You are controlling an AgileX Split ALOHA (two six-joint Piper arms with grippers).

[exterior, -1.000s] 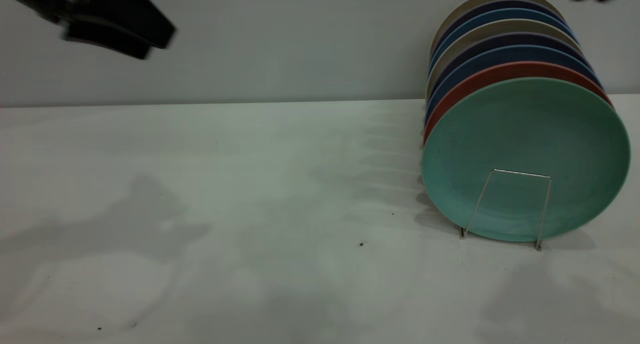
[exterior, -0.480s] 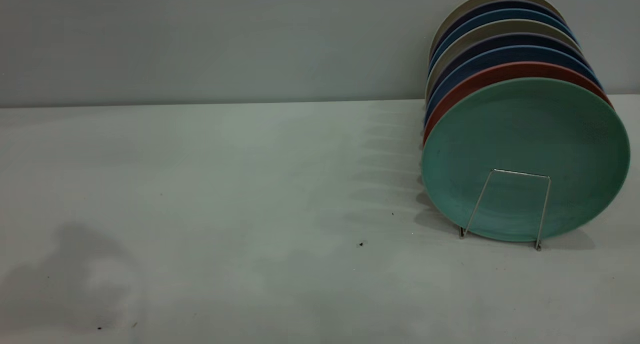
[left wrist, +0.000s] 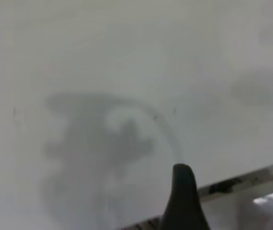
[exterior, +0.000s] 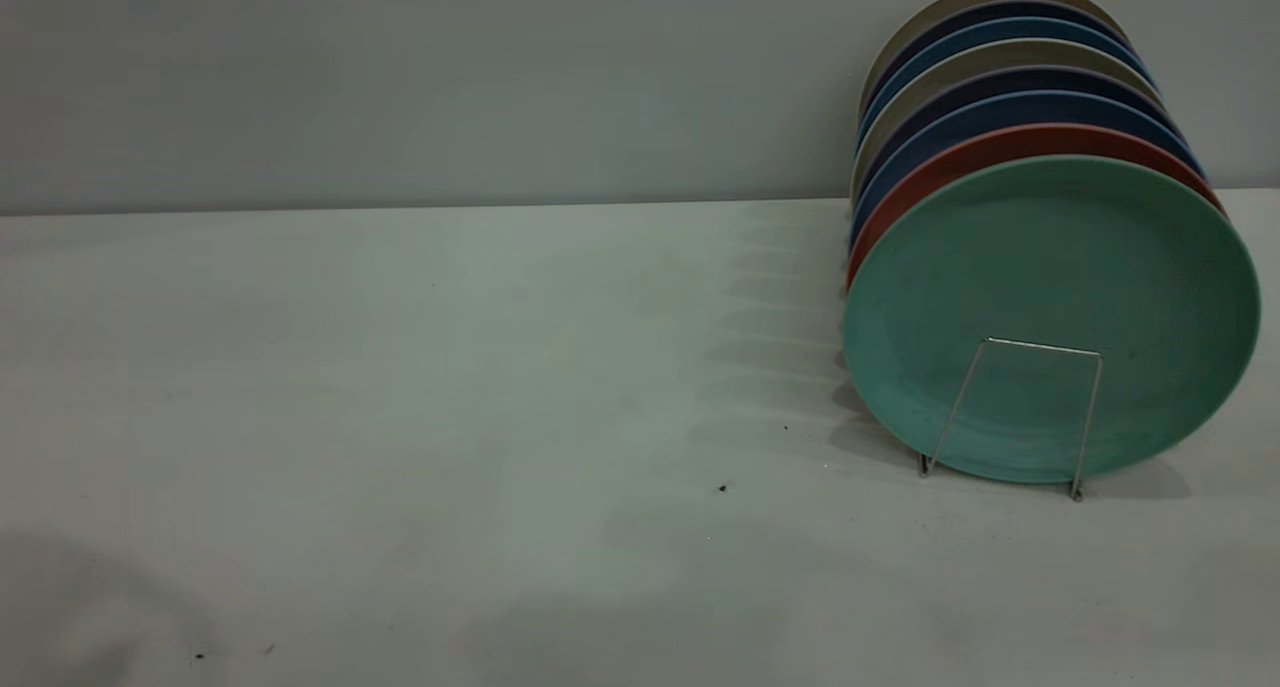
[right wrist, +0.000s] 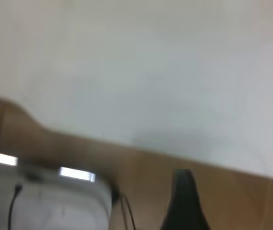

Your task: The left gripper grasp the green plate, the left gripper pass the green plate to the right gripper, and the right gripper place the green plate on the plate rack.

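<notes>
The green plate [exterior: 1050, 297] stands upright at the front of the plate rack, leaning back on a red plate [exterior: 1000, 145]. One silver wire loop of the plate rack [exterior: 1045, 347] crosses its lower face. Neither gripper shows in the exterior view. In the left wrist view a dark tip of my left gripper [left wrist: 183, 201] hangs over bare white table, above its own shadow. In the right wrist view a dark tip of my right gripper [right wrist: 184, 201] is over the brown floor beyond the table edge. Neither holds anything that I can see.
Several more plates, blue, dark and beige [exterior: 1000, 62], stand in the rack behind the red one, at the table's back right by the grey wall. The white table [exterior: 400, 367] stretches left of the rack. A white box [right wrist: 45, 201] sits below the table edge.
One second ago the left gripper was at the exterior view's upper left and a bit of the right gripper at its top right. Both have left that view. The plate has not moved.
</notes>
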